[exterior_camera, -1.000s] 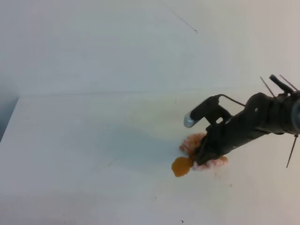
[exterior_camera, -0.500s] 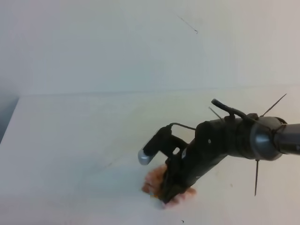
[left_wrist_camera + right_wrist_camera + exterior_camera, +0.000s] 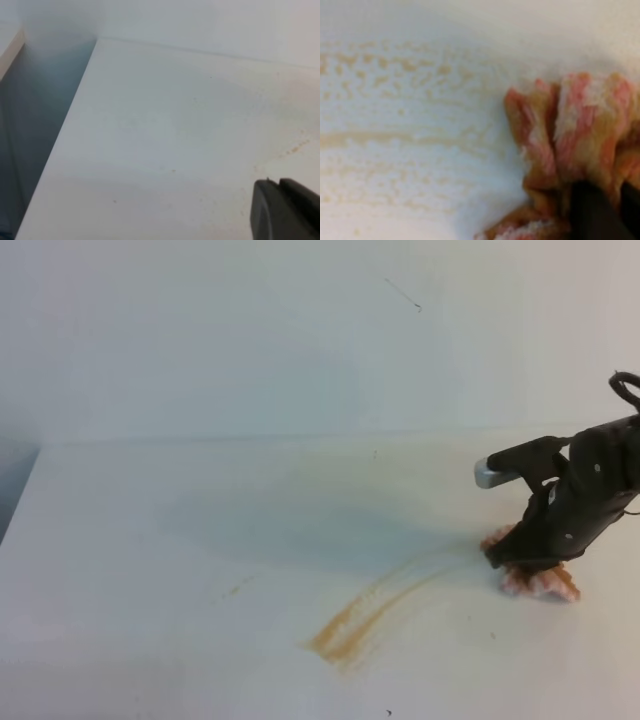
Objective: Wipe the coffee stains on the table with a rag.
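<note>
White table (image 3: 180, 540) now marked by a long orange-brown smear (image 3: 370, 612) where a round blotch of the coffee stains sat a second ago: spread thin, not yet cleaned. Right of this smear, right gripper (image 3: 530, 558) clamped nearly closed on the rag (image 3: 540, 581), pressed flat against the tabletop after dragging across; another pass probably needed.

1. The bench (image 3: 150, 570) is plain white and matte.
2. The coffee stains (image 3: 375, 610) are now thin orange-brown streaks, and beside the rag they break into small tan dots.
3. The rag (image 3: 540, 580) is pinkish-tan with red-white stripes, partly stained yellow-brown.
4. The right gripper (image 3: 520, 558) is black.
</note>
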Robot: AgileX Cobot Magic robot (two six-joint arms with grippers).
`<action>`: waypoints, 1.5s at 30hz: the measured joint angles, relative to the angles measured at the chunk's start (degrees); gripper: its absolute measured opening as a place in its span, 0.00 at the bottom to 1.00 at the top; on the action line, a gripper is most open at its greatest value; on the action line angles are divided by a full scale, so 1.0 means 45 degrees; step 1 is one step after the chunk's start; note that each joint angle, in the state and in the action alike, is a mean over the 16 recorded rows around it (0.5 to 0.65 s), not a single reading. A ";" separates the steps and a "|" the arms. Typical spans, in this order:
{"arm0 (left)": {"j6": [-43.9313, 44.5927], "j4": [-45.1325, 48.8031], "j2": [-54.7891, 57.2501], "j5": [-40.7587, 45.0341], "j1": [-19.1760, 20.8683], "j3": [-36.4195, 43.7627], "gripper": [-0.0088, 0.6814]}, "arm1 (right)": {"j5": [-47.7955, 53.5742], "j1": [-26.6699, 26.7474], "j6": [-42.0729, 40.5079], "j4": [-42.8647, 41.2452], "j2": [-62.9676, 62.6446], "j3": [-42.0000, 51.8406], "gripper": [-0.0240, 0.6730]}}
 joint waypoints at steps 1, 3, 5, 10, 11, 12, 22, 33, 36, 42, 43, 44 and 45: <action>0.0000 0.0000 0.0000 0.0000 0.0000 0.0000 0.01 | 0.0016 0.0065 0.0089 0.0005 -0.0003 0.0000 0.10; 0.0000 0.0000 0.0000 0.0000 0.0000 0.0000 0.01 | -0.0058 0.0375 0.0189 0.0080 -0.0002 0.0000 0.10; 0.0000 0.0000 0.0000 0.0000 0.0000 0.0000 0.01 | -0.0230 0.0906 0.0196 0.0217 0.0013 -0.0025 0.10; 0.0000 0.0000 0.0000 0.0000 0.0000 0.0000 0.01 | -0.0679 0.2799 0.0137 0.0757 0.0084 -0.0277 0.10; 0.0000 0.0000 0.0000 0.0000 0.0000 0.0000 0.01 | -0.0714 0.3226 0.0117 0.0880 0.0102 -0.0359 0.10; 0.0000 0.0000 0.0000 0.0000 0.0000 0.0000 0.01 | -0.0727 0.3648 0.0098 0.1000 0.0120 -0.0442 0.10; 0.0000 0.0000 0.0000 0.0000 0.0000 0.0000 0.01 | 0.0447 0.6255 0.1171 0.0070 0.0216 -0.1065 0.10; -0.0003 0.0000 0.0000 0.0000 0.0000 0.0000 0.01 | 0.0501 0.3897 0.5410 -0.4077 0.0177 -0.0780 0.10; -0.0003 -0.0001 0.0000 0.0000 0.0000 0.0000 0.01 | 0.0330 0.3105 0.5945 -0.4402 0.0183 -0.0755 0.10; -0.0003 -0.0002 0.0000 0.0000 0.0000 0.0000 0.01 | 0.0159 0.2848 0.5591 -0.3444 0.0191 -0.0753 0.10; -0.0002 -0.0003 0.0000 0.0000 0.0000 0.0000 0.01 | 0.0178 0.3006 0.5391 -0.3154 0.0190 -0.0753 0.10; 0.0000 -0.0003 0.0000 0.0000 0.0000 0.0000 0.01 | 0.0209 0.3219 0.5125 -0.2813 0.0188 -0.0757 0.10; 0.0000 -0.0003 0.0000 0.0000 0.0000 0.0000 0.01 | 0.0244 0.3473 0.4812 -0.2436 0.0185 -0.0766 0.10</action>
